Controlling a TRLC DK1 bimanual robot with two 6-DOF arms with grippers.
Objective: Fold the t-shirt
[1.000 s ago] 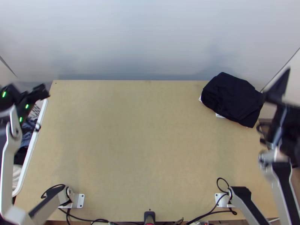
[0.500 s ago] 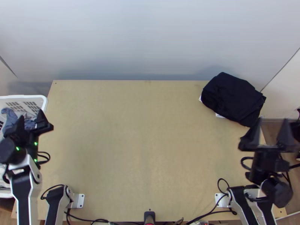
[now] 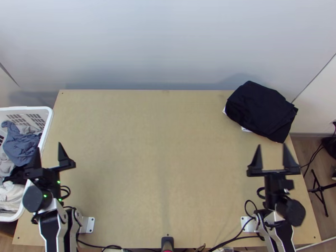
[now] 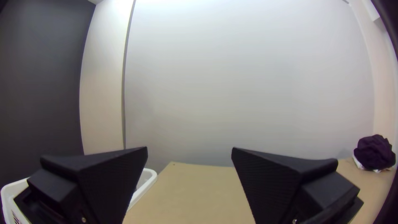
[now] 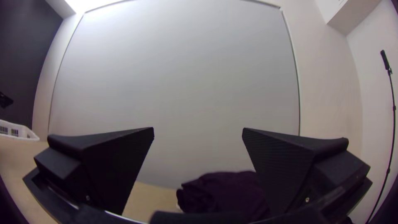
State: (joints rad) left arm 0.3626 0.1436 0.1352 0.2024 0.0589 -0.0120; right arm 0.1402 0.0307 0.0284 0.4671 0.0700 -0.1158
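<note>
In the top view my left gripper (image 3: 49, 153) stands open over the table's left edge beside the basket. My right gripper (image 3: 271, 153) is open too, at the table's right side, nearer the arms' bases than the cloth. A black cloth pile (image 3: 260, 111) lies folded or stacked at the far right corner, white cloth peeking from under it. In the left wrist view, the left gripper (image 4: 189, 153) has nothing between its fingers; the dark pile (image 4: 374, 152) sits far off. In the right wrist view, the right gripper (image 5: 198, 132) is empty, with the dark pile (image 5: 224, 195) beyond it.
A white basket (image 3: 49, 122) with blue, grey, black and white clothes stands against the left edge of the wooden table (image 3: 159, 159). Cables lie along the near edge. A black stand (image 3: 320, 191) is on the floor at the right.
Both arms have drawn back toward their bases and inward, the left from above the basket, the right from beside the dark pile. The pile has not moved.
</note>
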